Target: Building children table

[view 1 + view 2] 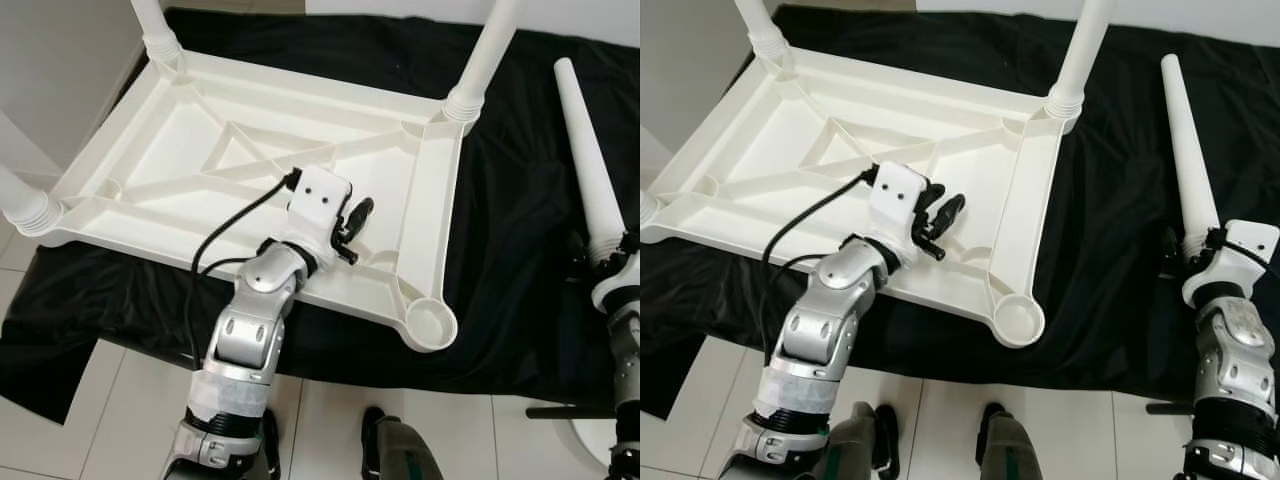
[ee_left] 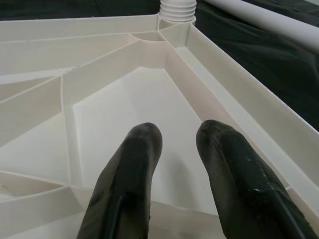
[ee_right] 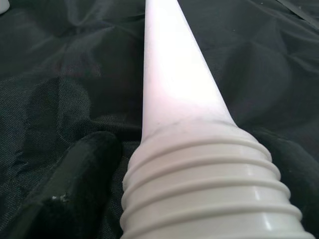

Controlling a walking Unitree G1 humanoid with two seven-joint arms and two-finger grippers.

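One tabletop (image 1: 190, 130) — four legs (image 1: 590, 170)

Left end effector (image 1: 352, 222) reaches forward, fingers slightly apart; right end effector (image 1: 1200, 245) open, arm bent.

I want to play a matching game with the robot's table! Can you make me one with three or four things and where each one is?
Things:
1. loose table leg
2. left gripper
3. empty corner socket
4. black cloth

Places:
A. spread under the upside-down tabletop
B. with its threaded end between the right gripper's open fingers
C. over the tabletop's ribbed underside
D. tabletop corner nearest the robot

Pairs: 1-B, 2-C, 3-D, 4-A
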